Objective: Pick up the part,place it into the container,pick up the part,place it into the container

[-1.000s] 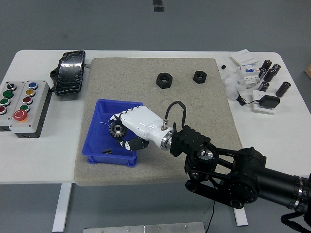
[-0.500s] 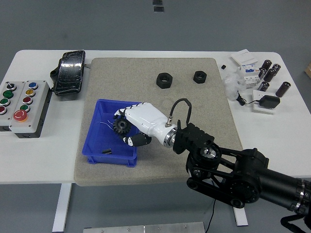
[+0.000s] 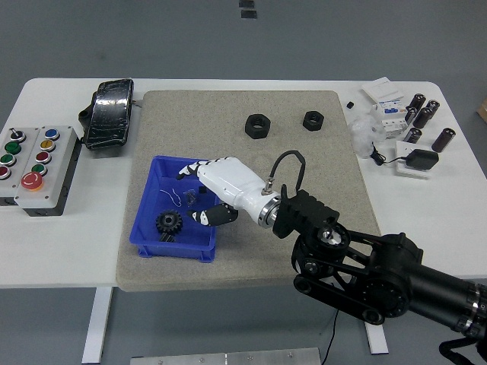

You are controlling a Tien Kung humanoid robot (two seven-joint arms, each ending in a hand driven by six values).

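A black gear [image 3: 167,223] lies on the floor of the blue bin [image 3: 149,195], near its front. My right hand [image 3: 199,192], white with black fingertips, hovers over the bin's right half with its fingers spread and holding nothing. Two black hex nuts lie on the grey mat at the back, a larger nut [image 3: 256,125] and a smaller nut [image 3: 313,120]. My left hand is out of view.
A button box [image 3: 34,160] and a black wrapped block [image 3: 110,112] sit at the left. Small cylinders [image 3: 423,114], white parts and a black adapter [image 3: 421,160] crowd the back right corner. A small dark piece also lies in the bin beside the gear.
My right hand held the gear over the bin; its fingers have opened and the gear has dropped to the bin floor. The hand has risen slightly toward the back right.
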